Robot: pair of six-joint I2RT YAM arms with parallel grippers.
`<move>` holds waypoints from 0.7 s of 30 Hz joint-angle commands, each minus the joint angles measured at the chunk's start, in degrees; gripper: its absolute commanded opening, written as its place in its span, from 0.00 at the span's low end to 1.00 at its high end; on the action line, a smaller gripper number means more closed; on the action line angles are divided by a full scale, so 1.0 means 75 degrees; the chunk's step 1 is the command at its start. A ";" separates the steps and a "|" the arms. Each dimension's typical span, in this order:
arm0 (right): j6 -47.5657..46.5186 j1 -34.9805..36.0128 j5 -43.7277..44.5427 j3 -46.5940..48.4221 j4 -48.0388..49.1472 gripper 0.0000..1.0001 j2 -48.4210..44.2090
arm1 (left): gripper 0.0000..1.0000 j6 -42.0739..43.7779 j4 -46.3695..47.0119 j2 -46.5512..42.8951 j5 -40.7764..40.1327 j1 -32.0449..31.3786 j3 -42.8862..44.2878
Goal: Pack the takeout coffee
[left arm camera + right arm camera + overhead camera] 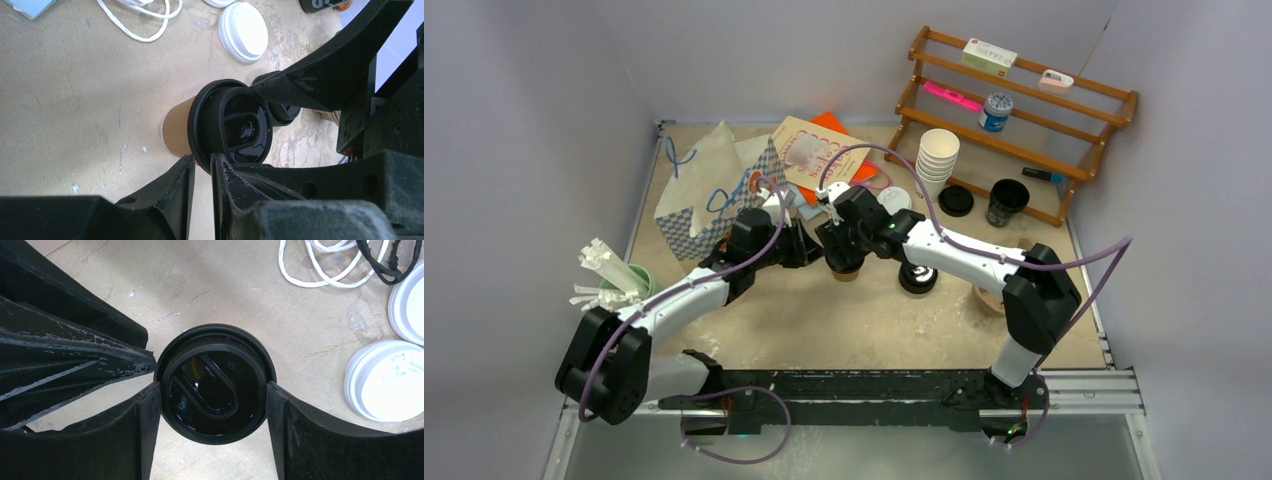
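Note:
A brown paper coffee cup [176,131] with a black lid [844,262] stands upright mid-table. My right gripper [214,390] is shut on the lid [215,382], one finger touching each side; it also shows in the top view [846,245]. My left gripper [202,167] comes in from the left [817,250]. Its fingers are nearly together, with the tips just outside the lid's rim [202,150]. A low stack of black lids lies just right of the brown cup. I see no cup with a white lid.
Loose white lids [387,380] and a white cord [145,20] lie behind the cup. At the back are a stack of lidless white cups [937,155], an open black cup [1006,200], a black lid [955,200] and a wooden rack [1024,110]. A patterned bag [714,195] stands left.

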 commanded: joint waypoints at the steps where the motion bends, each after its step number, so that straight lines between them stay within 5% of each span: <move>1: -0.0042 0.0078 0.0298 0.0262 -0.0176 0.66 -0.0089 | 0.22 0.0262 -0.0218 -0.0415 -0.0014 0.0006 0.0432; 10: 0.0215 0.0106 0.0682 0.0165 -0.0200 0.58 -0.0496 | 0.22 0.0760 -0.2177 -0.1324 0.0145 -0.0006 0.1686; 16: 0.0666 0.0111 0.1046 -0.0149 -0.0085 0.57 -0.1219 | 0.25 0.1810 -0.5044 -0.1511 -0.0915 0.0006 0.4421; 18: 0.0830 0.0115 0.1148 -0.0388 0.0050 0.57 -0.1577 | 0.33 0.1987 -0.5861 -0.1519 -0.1586 0.0022 0.5312; 21: 0.1108 0.0114 0.1232 -0.0669 0.0230 0.56 -0.2117 | 0.57 0.2130 -0.6845 -0.1492 -0.2802 0.0023 0.6382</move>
